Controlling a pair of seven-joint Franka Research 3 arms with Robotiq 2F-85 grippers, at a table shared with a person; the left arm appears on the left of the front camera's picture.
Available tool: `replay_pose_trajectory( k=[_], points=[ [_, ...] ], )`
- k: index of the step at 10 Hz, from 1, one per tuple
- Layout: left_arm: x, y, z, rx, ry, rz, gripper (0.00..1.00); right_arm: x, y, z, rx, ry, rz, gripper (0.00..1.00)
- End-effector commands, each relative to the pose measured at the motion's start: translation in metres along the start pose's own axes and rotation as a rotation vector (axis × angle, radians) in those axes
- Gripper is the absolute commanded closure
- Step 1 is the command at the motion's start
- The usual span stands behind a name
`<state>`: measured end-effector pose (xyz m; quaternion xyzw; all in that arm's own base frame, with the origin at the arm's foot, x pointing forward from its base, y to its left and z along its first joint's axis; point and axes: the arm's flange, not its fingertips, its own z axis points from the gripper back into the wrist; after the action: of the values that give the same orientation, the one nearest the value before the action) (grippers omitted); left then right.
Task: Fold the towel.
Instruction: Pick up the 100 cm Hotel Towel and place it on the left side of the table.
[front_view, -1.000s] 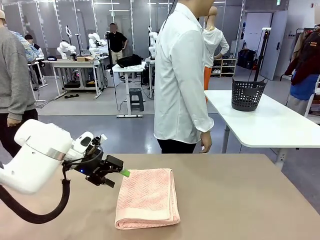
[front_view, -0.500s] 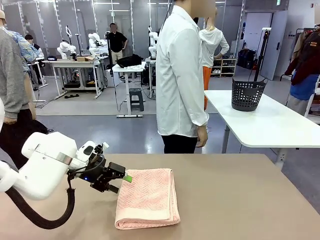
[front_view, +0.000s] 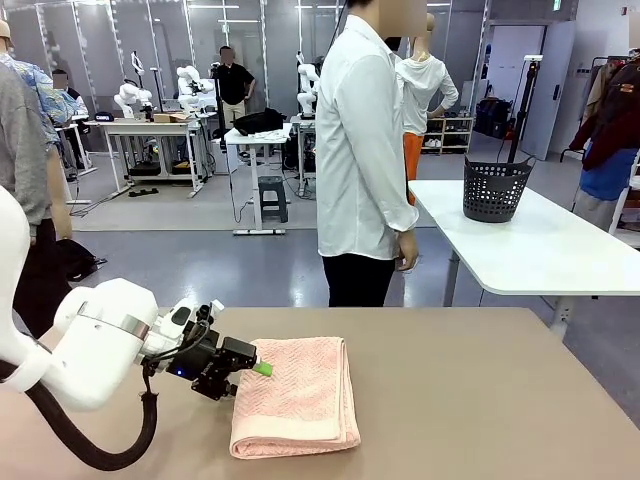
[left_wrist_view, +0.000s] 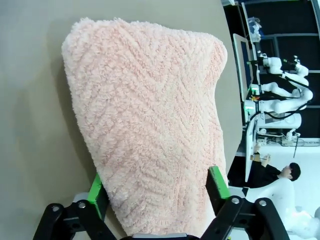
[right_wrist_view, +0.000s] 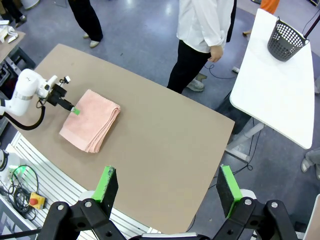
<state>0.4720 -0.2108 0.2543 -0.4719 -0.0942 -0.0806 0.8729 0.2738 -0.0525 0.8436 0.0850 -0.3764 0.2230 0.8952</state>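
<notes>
Lying between the left end effector's (left_wrist_view: 157, 190) parted fingers, the towel's (left_wrist_view: 150, 130) edge

Salmon-pink terry towel (front_view: 297, 396) with herringbone weave, folded into a thick rectangle, lying flat on the tan table, smooth plain band along the near edge.

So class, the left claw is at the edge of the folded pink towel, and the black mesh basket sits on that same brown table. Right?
Not quite. The left claw is at the towel, but the basket stands on the separate white table, as the front view shows.
</notes>
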Motion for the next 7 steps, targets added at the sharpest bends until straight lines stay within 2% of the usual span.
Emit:
replay_pose_trajectory(
  k=[1, 2, 3, 6, 7],
  points=[
    [0.0075, 0.0067, -0.0123, -0.085, -0.009, -0.015, 0.51, -0.0008, -0.0001, -0.0006, 0.004, 0.003, -0.002, 0.0],
    [0.0085, 0.0064, -0.0155, -0.087, -0.002, -0.012, 0.68, -0.0008, -0.0001, -0.0006, 0.004, 0.003, -0.002, 0.0],
    [0.0092, 0.0055, -0.0175, -0.088, 0.004, -0.017, 1.0, -0.0008, -0.0001, -0.0006, 0.004, 0.003, -0.002, 0.0],
    [0.0115, 0.0041, -0.0158, -0.091, -0.004, -0.02, 0.98, -0.0008, -0.0001, -0.0006, 0.004, 0.003, -0.002, 0.0],
    [0.0119, 0.003, -0.0151, -0.088, 0.0, -0.02, 1.0, -0.0008, -0.0001, -0.0006, 0.004, 0.003, -0.002, 0.0]
  ],
)
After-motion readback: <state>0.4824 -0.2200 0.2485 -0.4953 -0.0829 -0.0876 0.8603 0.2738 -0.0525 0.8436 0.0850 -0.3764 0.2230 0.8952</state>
